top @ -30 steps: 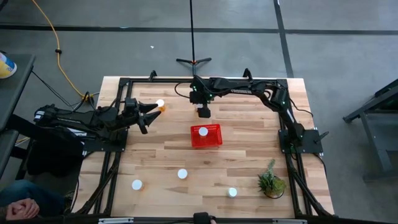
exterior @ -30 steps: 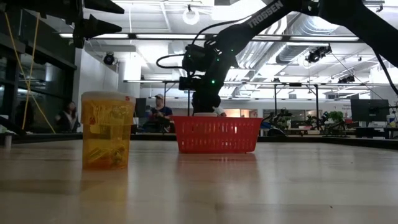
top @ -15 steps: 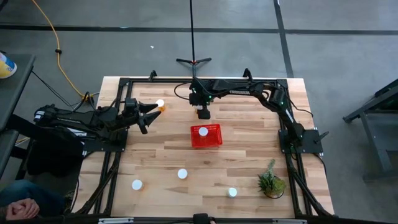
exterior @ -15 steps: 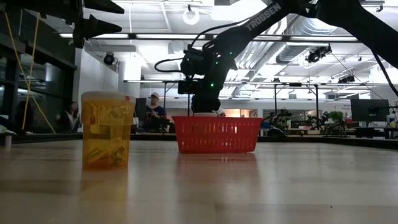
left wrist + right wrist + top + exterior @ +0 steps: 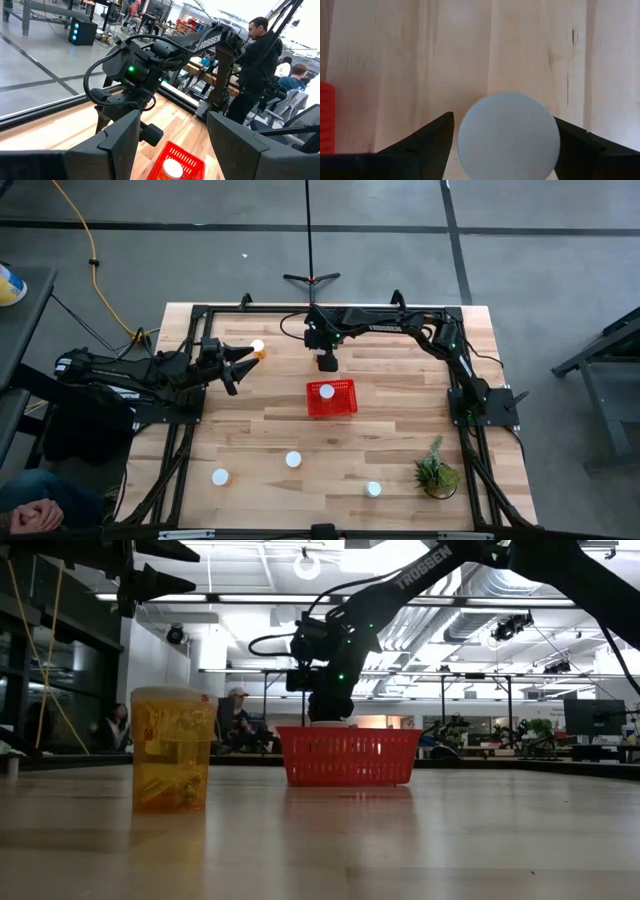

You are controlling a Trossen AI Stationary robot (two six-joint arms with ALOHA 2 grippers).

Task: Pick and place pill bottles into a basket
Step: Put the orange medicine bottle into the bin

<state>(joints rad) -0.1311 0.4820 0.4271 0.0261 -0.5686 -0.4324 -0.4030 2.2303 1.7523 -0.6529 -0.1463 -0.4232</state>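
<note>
We see a counter [image 5: 260,430] of pale wood planks with visible grain, its finish smooth with a soft sheen. The basket [image 5: 331,399] at its centre looks like red plastic, its sides latticed. The pill bottle [image 5: 172,749] nearest the low camera has a translucent orange plastic body, fairly glossy. In the right wrist view we find a matt white cap [image 5: 508,135] between matt black claw fingers [image 5: 417,145].

**Four cameras on one surface**

High view looks straight down on the whole surface [image 5: 250,430]. Low view sits at surface height, facing the room. Both show the basket [image 5: 331,399], as does the left wrist view; the right wrist view looks down close.
</note>
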